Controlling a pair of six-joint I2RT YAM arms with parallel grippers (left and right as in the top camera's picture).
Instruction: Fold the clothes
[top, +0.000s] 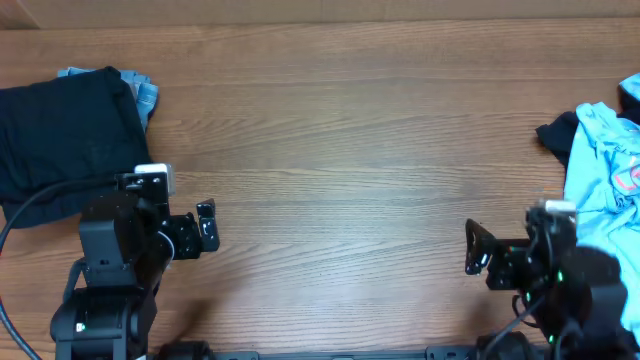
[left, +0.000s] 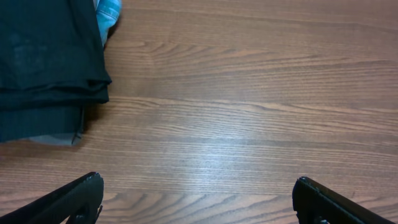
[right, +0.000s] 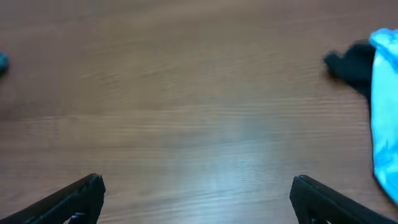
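Nearby, ahead-left of left tool: clothes

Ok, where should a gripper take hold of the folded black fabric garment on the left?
Probably the right edge of the folded black fabric garment, approached over the brown wooden table beside it: its layers stack into a thick lip, nearest the open left gripper.

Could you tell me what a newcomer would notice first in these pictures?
The eye goes first to the folded black garment at the left edge of the wooden table, with a bit of blue cloth peeking out beside it. At the opposite edge lies a crumpled light blue shirt. Nearer the robot, the left gripper and right gripper sit open and empty.
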